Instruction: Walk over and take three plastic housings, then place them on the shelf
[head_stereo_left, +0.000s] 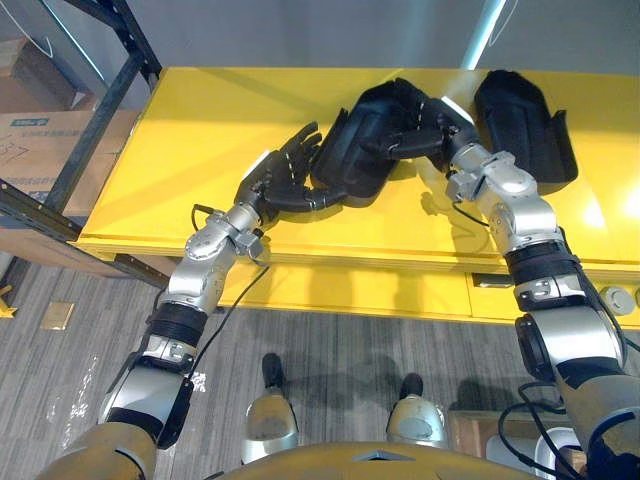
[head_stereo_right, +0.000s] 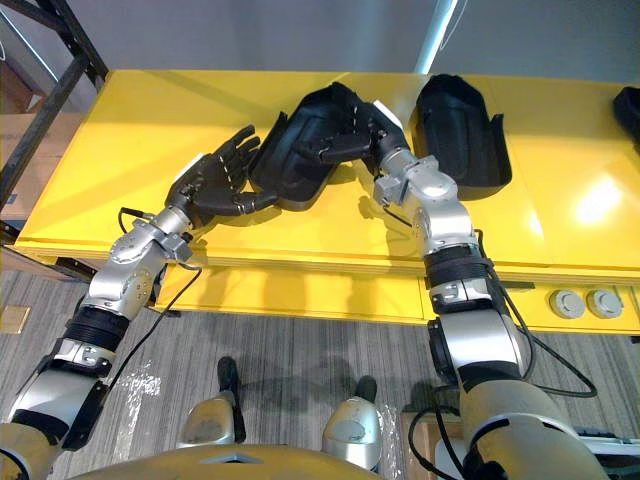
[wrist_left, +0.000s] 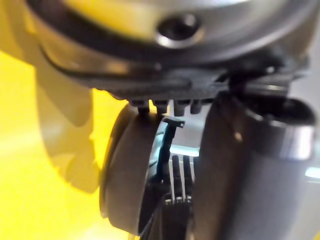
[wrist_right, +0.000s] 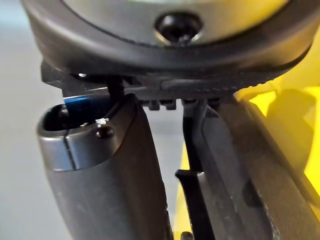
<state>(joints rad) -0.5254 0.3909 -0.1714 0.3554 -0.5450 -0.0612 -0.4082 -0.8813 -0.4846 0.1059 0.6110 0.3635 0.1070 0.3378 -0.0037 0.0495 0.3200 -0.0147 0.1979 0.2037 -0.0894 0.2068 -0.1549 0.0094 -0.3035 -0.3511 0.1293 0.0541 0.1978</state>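
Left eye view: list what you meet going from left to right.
Rack → left hand → housing, with the right hand on it → second housing.

left black housing beside right black housing on yellow table

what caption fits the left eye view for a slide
Left hand and right hand touching a black plastic housing on the yellow table; second housing beside it.
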